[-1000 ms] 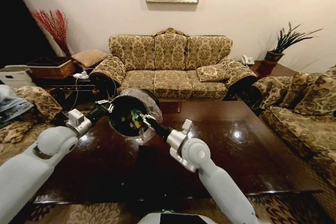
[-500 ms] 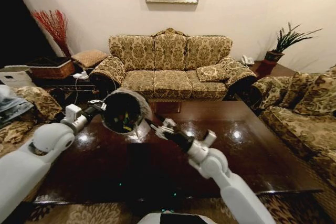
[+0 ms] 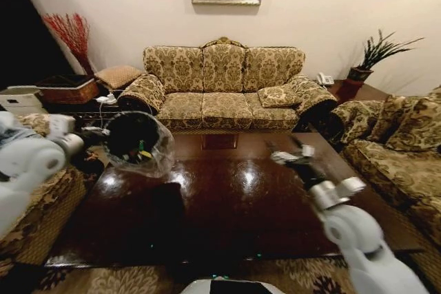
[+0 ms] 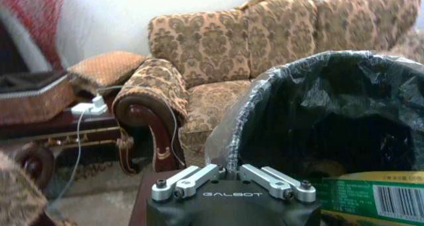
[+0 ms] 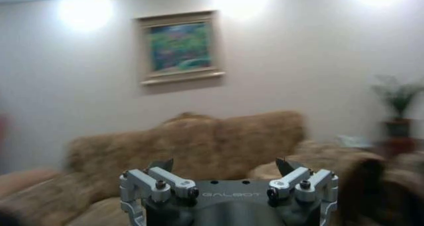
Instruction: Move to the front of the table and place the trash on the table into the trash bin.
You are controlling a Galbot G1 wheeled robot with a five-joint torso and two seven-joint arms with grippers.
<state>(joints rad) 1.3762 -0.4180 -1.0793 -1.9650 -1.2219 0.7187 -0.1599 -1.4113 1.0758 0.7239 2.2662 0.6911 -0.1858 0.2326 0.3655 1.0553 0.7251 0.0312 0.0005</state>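
Presently: bin held tilted at table's left edge, right arm free

Trash bin: black, round, lined with a translucent plastic liner. It is lifted and tilted so its long axis leans toward the robot and its mouth faces the head camera. It sits over the far left corner of the table, with the liner's loose edge hanging below the rim.

Left gripper: at the bin's left rim, arm stretched forward from the left with the white forearm crossing in front of the left armchair. In the left wrist view the fingers are pinched together onto the liner and rim of the bin, so it grips the bin.

Bin contents: in the head view, small green and yellow shapes lie low inside. In the left wrist view a green packet with a barcode and a yellow top edge lies at the near side of the bin. Other items inside are too dark to identify.

Right gripper: raised above the right half of the table, pointing toward the far sofa, forearm sloping up from the lower right. In the right wrist view its fingers stand apart, holding nothing, facing the sofa and a framed picture.

Table top: glossy dark wood.
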